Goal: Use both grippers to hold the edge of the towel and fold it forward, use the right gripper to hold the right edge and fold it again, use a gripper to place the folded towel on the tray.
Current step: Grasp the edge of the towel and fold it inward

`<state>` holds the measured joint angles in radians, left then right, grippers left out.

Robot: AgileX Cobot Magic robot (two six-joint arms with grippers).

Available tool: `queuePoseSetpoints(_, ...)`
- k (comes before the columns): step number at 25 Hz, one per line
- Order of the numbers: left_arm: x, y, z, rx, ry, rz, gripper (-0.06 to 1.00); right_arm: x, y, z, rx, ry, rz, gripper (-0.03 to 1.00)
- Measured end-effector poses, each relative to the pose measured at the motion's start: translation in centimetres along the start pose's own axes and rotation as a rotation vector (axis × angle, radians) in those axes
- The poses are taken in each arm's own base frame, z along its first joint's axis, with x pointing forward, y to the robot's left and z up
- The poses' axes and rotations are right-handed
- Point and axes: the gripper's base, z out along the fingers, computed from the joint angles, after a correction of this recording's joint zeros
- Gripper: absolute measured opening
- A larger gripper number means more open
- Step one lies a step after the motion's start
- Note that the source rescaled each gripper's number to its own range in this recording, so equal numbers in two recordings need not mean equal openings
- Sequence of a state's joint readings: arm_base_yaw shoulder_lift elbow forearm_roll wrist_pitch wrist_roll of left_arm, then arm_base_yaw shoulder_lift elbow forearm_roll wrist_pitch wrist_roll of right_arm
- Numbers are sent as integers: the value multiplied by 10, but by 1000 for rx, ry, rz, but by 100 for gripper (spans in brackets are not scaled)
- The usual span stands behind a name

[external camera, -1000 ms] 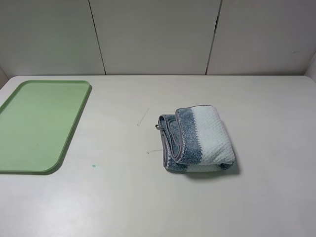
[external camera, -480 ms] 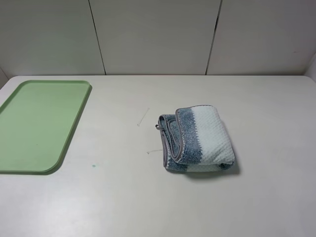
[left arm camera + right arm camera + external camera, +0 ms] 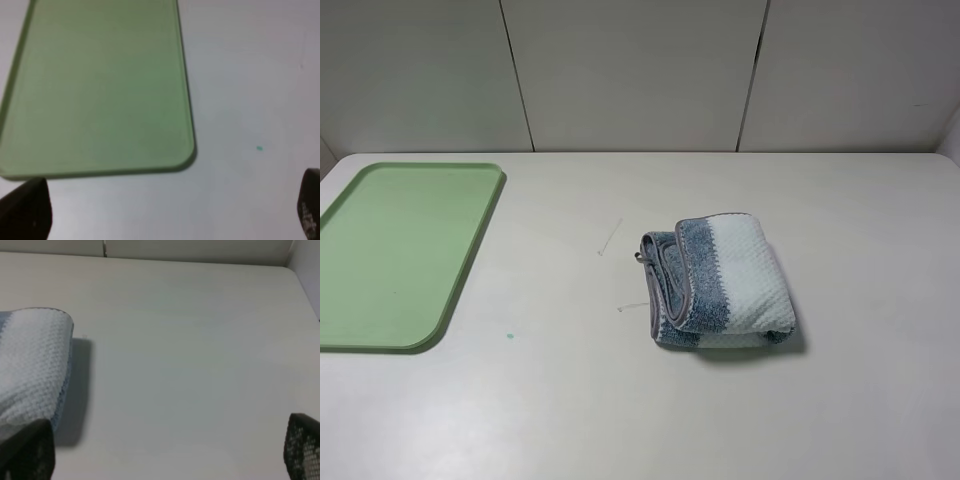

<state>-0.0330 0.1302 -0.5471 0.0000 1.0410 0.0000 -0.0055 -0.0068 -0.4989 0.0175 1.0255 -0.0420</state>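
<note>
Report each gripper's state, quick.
Left gripper: open, holding nothing.
Right gripper: open, holding nothing; the towel is not gripped.

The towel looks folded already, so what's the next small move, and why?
Probably shift the right fingers over the towel to grasp it. The towel lies folded in a bundle on the table, well off the tray, which holds nothing. The right fingers stand open and empty with the towel just beside one of them, so that arm seems best placed.
</note>
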Motion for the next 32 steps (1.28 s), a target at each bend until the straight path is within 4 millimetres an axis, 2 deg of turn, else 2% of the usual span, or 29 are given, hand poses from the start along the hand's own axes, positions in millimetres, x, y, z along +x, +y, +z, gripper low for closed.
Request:
queuePoseSetpoints(6, -52, -8, 24, 92, 137, -20, 100, 0, 0, 0, 0, 0, 0, 100)
queuePoseSetpoints(13, -107, -20, 72, 173, 304, 10, 100, 0, 0, 0, 0, 0, 0, 100)
queuePoseSetpoints(17, -128, -36, 108, 219, 381, 46, 100, 0, 0, 0, 0, 0, 0, 100)
queuePoseSetpoints(23, -133, -86, 160, 297, 464, 66, 100, 0, 0, 0, 0, 0, 0, 100)
queuePoseSetpoints(32, -114, -173, 214, 370, 541, 49, 100, 0, 0, 0, 0, 0, 0, 100)
